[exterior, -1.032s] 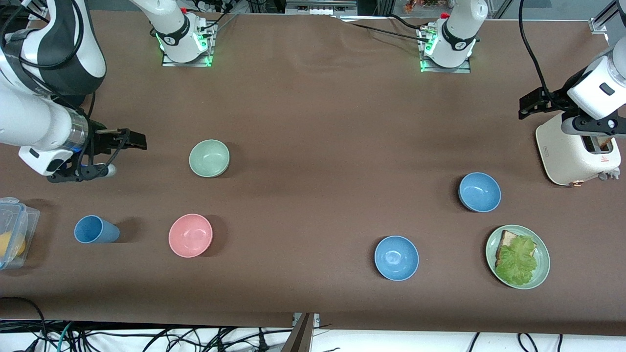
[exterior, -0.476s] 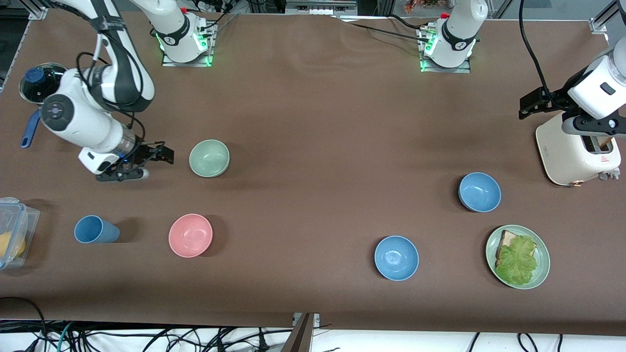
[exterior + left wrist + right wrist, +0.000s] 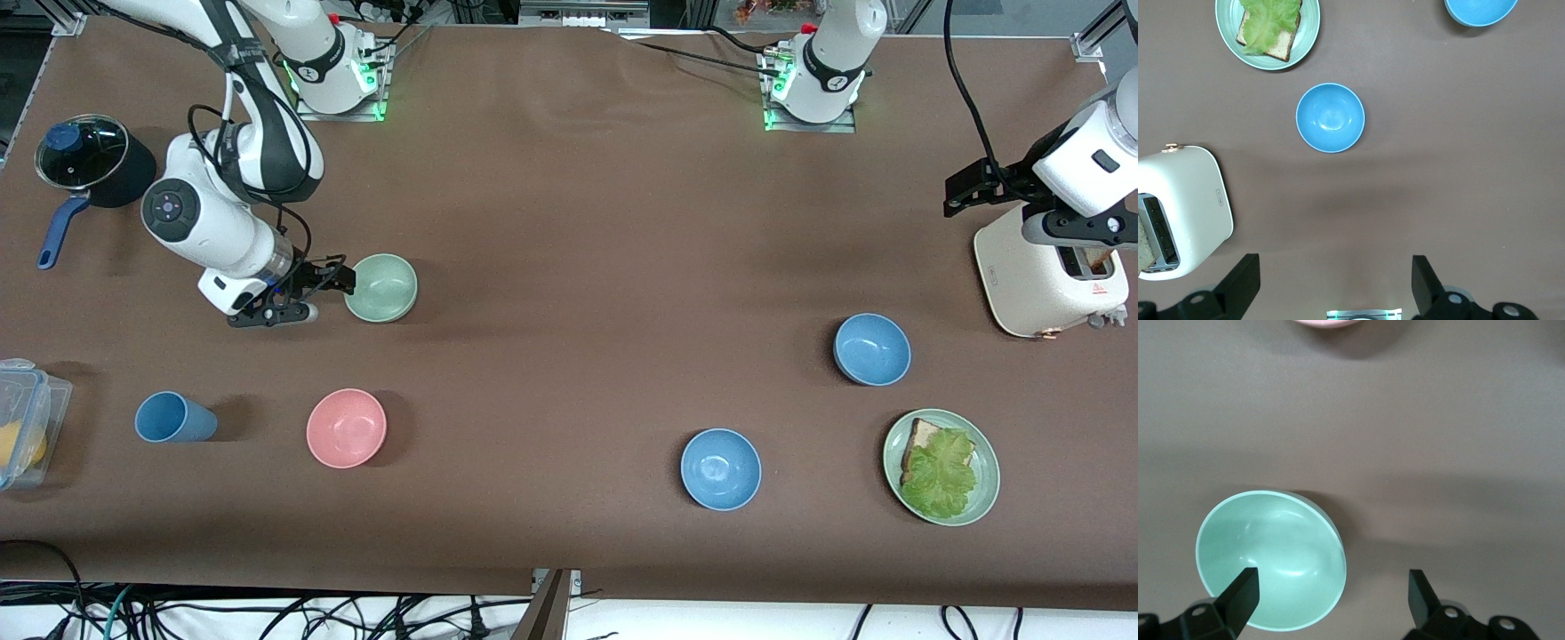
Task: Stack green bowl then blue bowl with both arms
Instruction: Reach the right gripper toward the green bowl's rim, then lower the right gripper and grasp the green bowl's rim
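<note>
The green bowl (image 3: pixel 380 287) (image 3: pixel 1271 560) stands upright toward the right arm's end of the table. My right gripper (image 3: pixel 334 276) (image 3: pixel 1330 585) is open and still well above the bowl's rim. One fingertip is over the bowl's inside and the other is over bare table, so the rim lies below the gap between them. Two blue bowls sit toward the left arm's end: one (image 3: pixel 872 348) (image 3: pixel 1330 117) farther from the front camera, one (image 3: pixel 721 468) (image 3: pixel 1480 8) nearer. My left gripper (image 3: pixel 966 188) (image 3: pixel 1335 267) waits open and empty, up in the air next to the toaster.
A pink bowl (image 3: pixel 346 428) and a blue cup (image 3: pixel 175 418) lie nearer the front camera than the green bowl. A lidded pot (image 3: pixel 89 160) and a plastic box (image 3: pixel 22 434) sit at the right arm's end. A white toaster (image 3: pixel 1049 276) and a green plate (image 3: pixel 941 467) with bread and lettuce sit at the left arm's end.
My right arm has swung in from the table's end and brought its open gripper toward the green bowl's rim. The left arm has not moved.
</note>
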`<action>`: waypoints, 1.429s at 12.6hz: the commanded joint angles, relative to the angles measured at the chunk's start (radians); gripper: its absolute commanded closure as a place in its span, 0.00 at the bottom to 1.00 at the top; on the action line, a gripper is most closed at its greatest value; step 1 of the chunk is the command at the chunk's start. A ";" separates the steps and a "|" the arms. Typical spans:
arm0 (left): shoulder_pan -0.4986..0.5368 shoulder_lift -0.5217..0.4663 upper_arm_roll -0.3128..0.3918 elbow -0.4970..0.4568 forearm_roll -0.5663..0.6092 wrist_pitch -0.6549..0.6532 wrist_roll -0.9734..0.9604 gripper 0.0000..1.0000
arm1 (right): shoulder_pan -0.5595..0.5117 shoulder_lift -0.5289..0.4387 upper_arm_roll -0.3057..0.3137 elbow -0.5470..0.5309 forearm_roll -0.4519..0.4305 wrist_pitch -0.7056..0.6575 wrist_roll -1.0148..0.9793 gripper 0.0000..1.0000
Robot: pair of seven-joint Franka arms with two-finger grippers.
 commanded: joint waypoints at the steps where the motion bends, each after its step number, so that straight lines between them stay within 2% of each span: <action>1: -0.001 0.010 0.004 0.030 -0.029 -0.022 -0.005 0.00 | 0.000 0.035 0.006 -0.010 0.014 0.059 0.006 0.01; 5: -0.001 0.010 0.004 0.030 -0.027 -0.022 -0.005 0.00 | 0.010 0.091 0.006 -0.013 0.014 0.092 0.026 0.02; 7: -0.001 0.010 0.004 0.030 -0.027 -0.022 -0.005 0.00 | 0.010 0.096 0.008 -0.046 0.015 0.136 0.027 0.08; 9: -0.001 0.010 0.004 0.030 -0.027 -0.022 -0.005 0.00 | 0.010 0.110 0.008 -0.062 0.015 0.170 0.027 0.24; 14: -0.001 0.010 0.004 0.028 -0.027 -0.022 -0.005 0.00 | 0.009 0.127 0.008 -0.062 0.015 0.173 0.029 0.87; 16: -0.001 0.010 0.004 0.030 -0.029 -0.022 -0.005 0.00 | 0.010 0.138 0.008 -0.062 0.023 0.181 0.029 1.00; 18: -0.001 0.010 0.004 0.028 -0.027 -0.022 -0.005 0.00 | 0.010 0.138 0.008 -0.060 0.023 0.179 0.029 1.00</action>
